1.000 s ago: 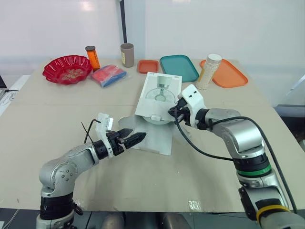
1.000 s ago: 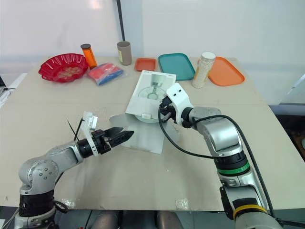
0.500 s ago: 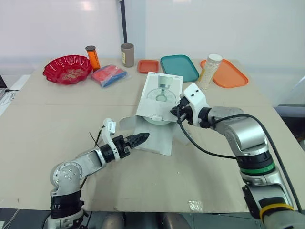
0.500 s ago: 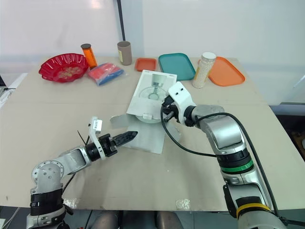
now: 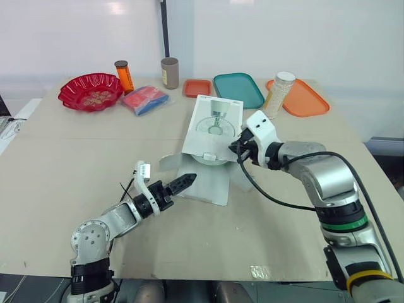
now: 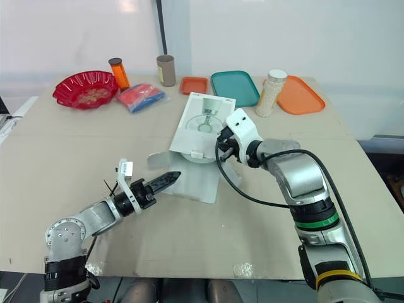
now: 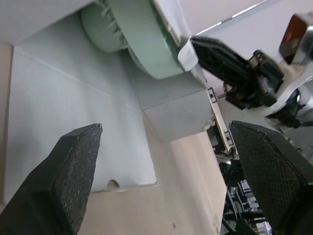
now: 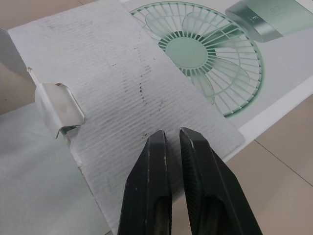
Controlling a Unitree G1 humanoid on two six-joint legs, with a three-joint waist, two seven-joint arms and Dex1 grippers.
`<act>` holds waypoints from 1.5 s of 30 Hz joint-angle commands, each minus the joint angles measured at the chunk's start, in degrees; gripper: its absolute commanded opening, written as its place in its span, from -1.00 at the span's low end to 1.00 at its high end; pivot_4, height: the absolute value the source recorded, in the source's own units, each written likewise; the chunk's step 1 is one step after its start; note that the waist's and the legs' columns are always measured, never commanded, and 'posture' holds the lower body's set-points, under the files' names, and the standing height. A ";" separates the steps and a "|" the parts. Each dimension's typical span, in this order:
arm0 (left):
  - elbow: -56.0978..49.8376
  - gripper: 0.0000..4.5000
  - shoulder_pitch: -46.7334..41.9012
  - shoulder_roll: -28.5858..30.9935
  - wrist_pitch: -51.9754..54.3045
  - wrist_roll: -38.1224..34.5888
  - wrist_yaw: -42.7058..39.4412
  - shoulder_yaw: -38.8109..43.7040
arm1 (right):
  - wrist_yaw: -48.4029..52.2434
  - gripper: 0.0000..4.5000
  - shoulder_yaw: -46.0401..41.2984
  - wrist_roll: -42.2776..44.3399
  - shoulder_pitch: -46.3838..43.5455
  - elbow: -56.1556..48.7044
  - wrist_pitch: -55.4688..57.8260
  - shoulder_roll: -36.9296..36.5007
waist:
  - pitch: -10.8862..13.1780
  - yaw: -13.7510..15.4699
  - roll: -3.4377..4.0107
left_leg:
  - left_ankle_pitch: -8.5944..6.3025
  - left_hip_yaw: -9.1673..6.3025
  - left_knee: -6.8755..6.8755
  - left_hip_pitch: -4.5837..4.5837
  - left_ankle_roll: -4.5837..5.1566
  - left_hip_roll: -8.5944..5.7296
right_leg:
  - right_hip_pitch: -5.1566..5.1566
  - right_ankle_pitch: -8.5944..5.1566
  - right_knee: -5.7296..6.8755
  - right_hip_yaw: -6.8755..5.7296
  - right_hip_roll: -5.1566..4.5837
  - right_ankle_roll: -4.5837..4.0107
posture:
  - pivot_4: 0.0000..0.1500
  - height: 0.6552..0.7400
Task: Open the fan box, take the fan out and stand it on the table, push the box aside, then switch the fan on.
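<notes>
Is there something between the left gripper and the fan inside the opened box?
Nothing visible. The left gripper, open, points over the flat front flap at the fan, which shows under the raised lid.

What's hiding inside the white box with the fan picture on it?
A pale green fan peeks out under the box's lifted lid. The lid covers most of it, so its stand and switch are hidden.
</notes>
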 commanded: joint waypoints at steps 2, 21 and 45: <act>-3.66 0.97 1.99 2.45 -0.99 -5.74 -1.28 0.73 | 0.38 -0.83 0.66 -1.16 -2.14 3.02 -1.78 0.34 | 0.00 -0.01 0.00 | 0.00 -0.01 -0.02 0.00 0.00 0.00 | -0.01 0.00 0.00 -0.01 0.01 0.00 | 1.00 1.00; 4.19 0.97 -1.61 -3.59 -8.85 0.95 3.23 -8.17 | 2.01 -0.83 0.80 -3.00 -4.93 7.10 -4.54 0.32 | 0.00 0.06 -0.01 | 0.03 0.00 -0.05 0.00 -0.05 -0.01 | 0.00 0.00 -0.02 0.01 0.00 0.00 | 1.00 1.00; 18.41 0.97 -11.71 -14.57 -17.64 7.61 7.51 -7.67 | 2.03 -0.83 0.03 -2.56 -5.73 5.67 -2.93 -0.36 | 0.02 0.10 -0.04 | 0.04 0.00 -0.09 -0.02 -0.08 -0.07 | -0.01 0.00 -0.08 0.01 -0.02 0.02 | 1.00 1.00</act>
